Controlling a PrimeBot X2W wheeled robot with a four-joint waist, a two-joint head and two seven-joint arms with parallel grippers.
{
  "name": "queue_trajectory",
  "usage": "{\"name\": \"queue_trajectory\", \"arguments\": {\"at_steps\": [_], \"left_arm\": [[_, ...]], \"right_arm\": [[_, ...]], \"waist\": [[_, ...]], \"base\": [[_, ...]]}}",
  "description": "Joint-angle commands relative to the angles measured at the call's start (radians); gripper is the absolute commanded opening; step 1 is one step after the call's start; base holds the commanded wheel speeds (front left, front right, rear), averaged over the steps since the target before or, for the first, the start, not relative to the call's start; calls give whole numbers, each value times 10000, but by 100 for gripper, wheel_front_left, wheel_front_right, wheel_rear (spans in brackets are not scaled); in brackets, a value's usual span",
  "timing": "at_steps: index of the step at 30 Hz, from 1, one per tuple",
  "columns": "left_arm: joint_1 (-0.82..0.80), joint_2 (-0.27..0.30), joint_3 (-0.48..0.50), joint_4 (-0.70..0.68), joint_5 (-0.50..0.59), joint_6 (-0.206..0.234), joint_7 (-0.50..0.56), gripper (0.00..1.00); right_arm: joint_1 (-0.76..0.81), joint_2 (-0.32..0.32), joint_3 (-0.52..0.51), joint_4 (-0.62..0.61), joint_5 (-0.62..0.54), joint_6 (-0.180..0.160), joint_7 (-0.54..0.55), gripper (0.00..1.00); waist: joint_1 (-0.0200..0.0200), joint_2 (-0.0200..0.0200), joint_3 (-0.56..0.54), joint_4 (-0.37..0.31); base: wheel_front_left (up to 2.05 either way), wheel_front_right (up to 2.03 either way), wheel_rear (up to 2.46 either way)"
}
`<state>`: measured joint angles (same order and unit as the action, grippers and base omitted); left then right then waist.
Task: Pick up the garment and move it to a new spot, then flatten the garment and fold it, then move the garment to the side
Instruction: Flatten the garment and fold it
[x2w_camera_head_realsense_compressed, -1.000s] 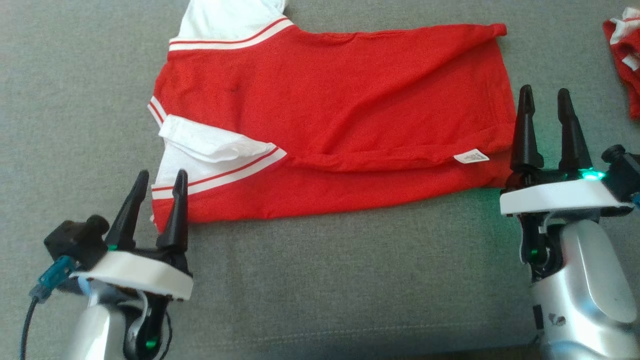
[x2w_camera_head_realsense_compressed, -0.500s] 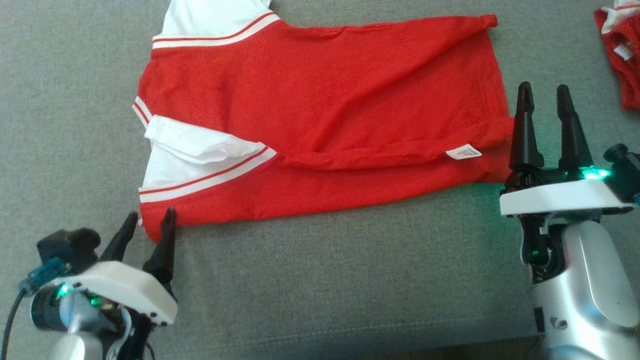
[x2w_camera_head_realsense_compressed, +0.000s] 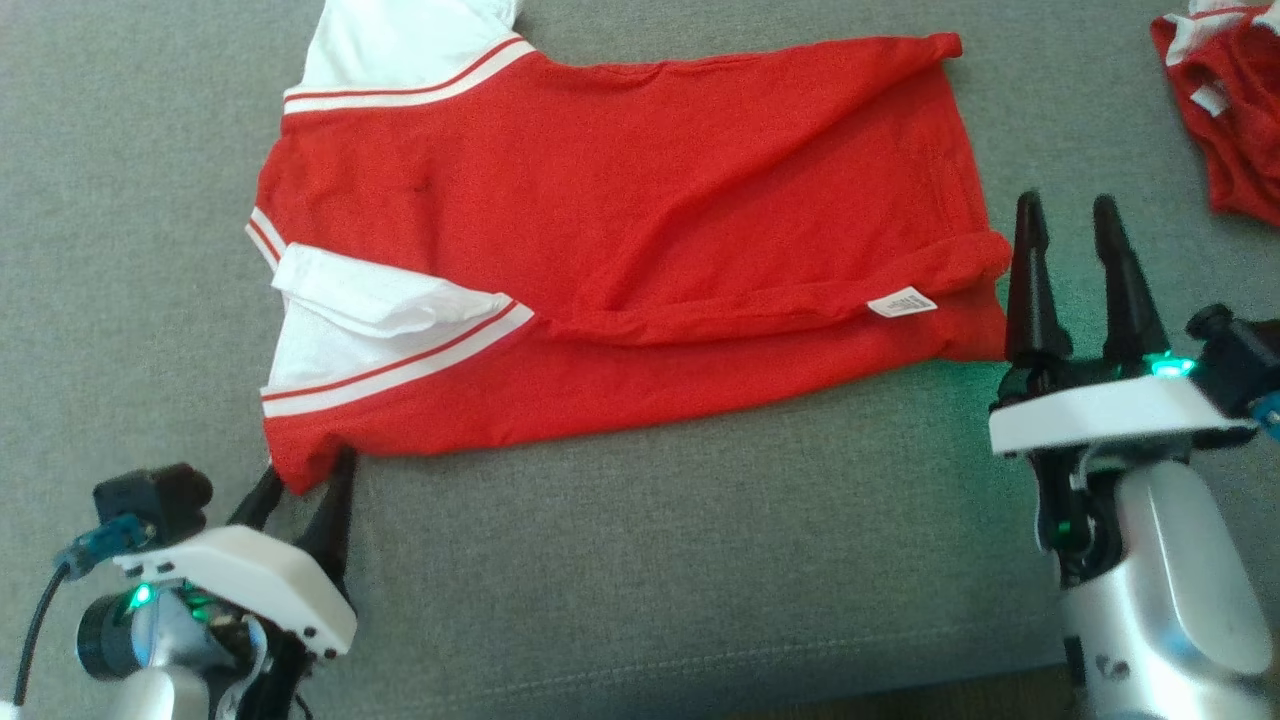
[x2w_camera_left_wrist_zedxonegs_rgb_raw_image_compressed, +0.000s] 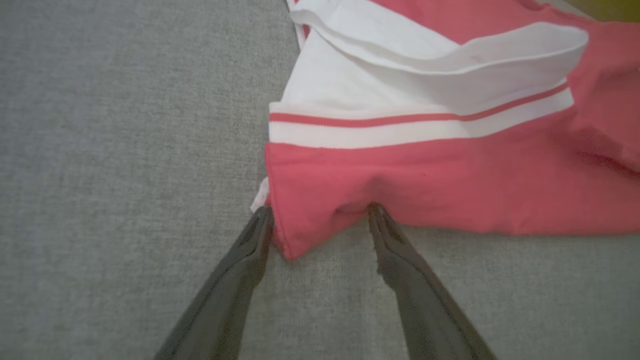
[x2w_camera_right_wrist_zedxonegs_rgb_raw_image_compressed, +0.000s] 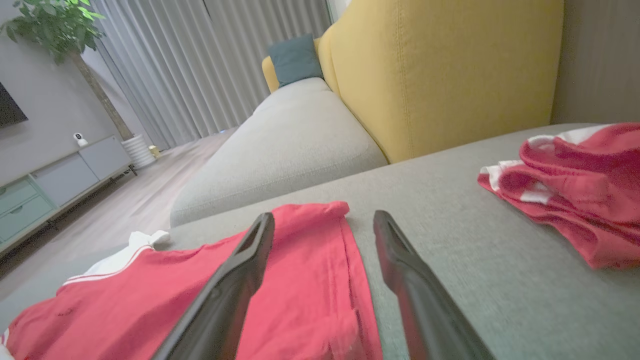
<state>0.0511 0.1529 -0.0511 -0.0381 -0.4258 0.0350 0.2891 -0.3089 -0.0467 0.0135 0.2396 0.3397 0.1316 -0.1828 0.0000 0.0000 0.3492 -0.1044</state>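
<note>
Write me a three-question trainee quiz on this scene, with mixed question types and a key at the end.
1. True or false: the fingers of the left claw straddle a corner of the red shirt.
2. The white label on the shirt lies nearest to: A) the right claw; B) the left claw; C) the white sleeve.
3. Fill in: the crumpled red-and-white garment lies to the robot's ___ of the shirt.

Key: 1 true; 2 A; 3 right.
</note>
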Motion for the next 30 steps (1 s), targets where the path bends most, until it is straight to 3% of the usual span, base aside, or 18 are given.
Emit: {"name": "queue_trajectory", "arguments": {"at_steps": [1, 4, 11, 24, 25, 27, 30], "left_arm": [[-307, 62, 262, -119, -61, 3, 4, 66], [-417, 30, 262, -11, -105, -71, -246, 0], [-502, -28, 357, -130, -135, -175, -1017, 0], [-347, -184, 187, -671, -131, -178, -1529, 0], [-346, -190, 183, -668, -137, -173, -1552, 0], [-344, -192, 194, -646, -158, -164, -1591, 0], [-363, -203, 188, -572, -185, -173, -1681, 0]], "right_arm": [[149, -35, 184, -317, -111, -9, 101, 100], [373, -35, 92, -213, -296, -9, 434, 100], [887, -35, -70, 420, -712, -9, 1588, 100], [303, -35, 146, 1974, -373, -9, 2345, 100], [234, -35, 224, 2077, -294, -9, 2406, 87], [93, -35, 360, 2338, -208, -9, 2581, 48], [-74, -35, 567, 2817, -54, -9, 2952, 15]], "waist": [[0, 0, -23, -18], [0, 0, -73, -38], [0, 0, -174, 53], [0, 0, -341, 370], [0, 0, -359, 377], [0, 0, -398, 374], [0, 0, -485, 395]], "base": [[0, 0, 0], [0, 0, 0], [0, 0, 0], [0, 0, 0], [0, 0, 0], [0, 0, 0], [0, 0, 0]]}}
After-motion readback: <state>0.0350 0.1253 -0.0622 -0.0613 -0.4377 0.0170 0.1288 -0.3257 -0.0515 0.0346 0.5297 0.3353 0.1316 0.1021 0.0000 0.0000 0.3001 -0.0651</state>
